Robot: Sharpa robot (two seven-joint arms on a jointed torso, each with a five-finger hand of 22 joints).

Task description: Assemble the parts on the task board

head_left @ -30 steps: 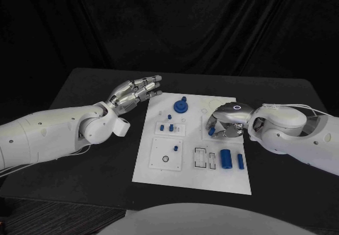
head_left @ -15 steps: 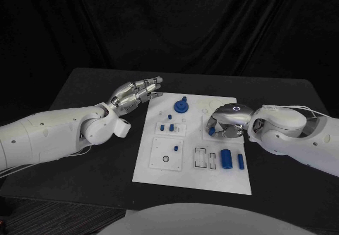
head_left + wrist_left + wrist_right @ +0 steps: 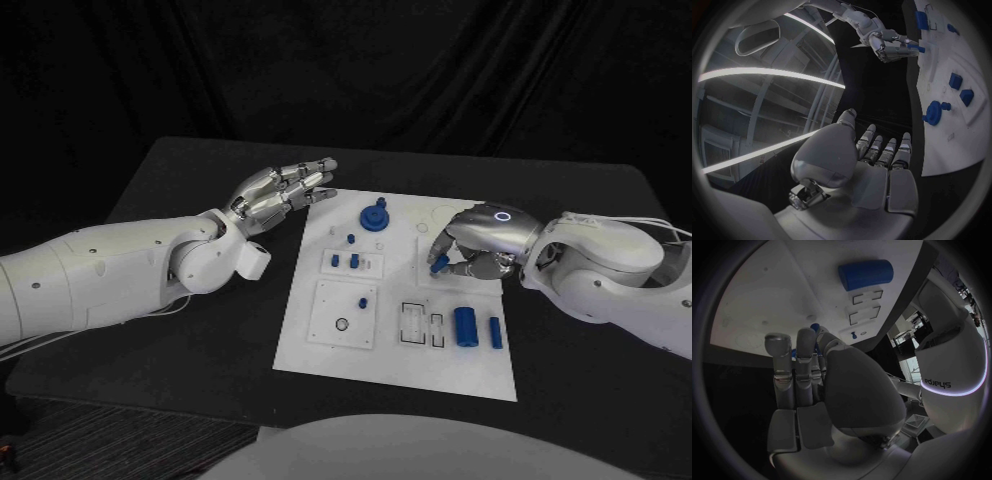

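right hand (image 3: 483,245) pinches a small blue peg (image 3: 437,264) in its fingers, at a tilt over the white board (image 3: 397,365); left hand (image 3: 281,187) hangs open at 10 o'clock, farther off.

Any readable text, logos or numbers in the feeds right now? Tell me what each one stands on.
"sharpa", seen upside down, on the white casing in the right wrist view.
Task board: outlined markings only, no lettering legible.
Nothing else readable on either hand or the table.
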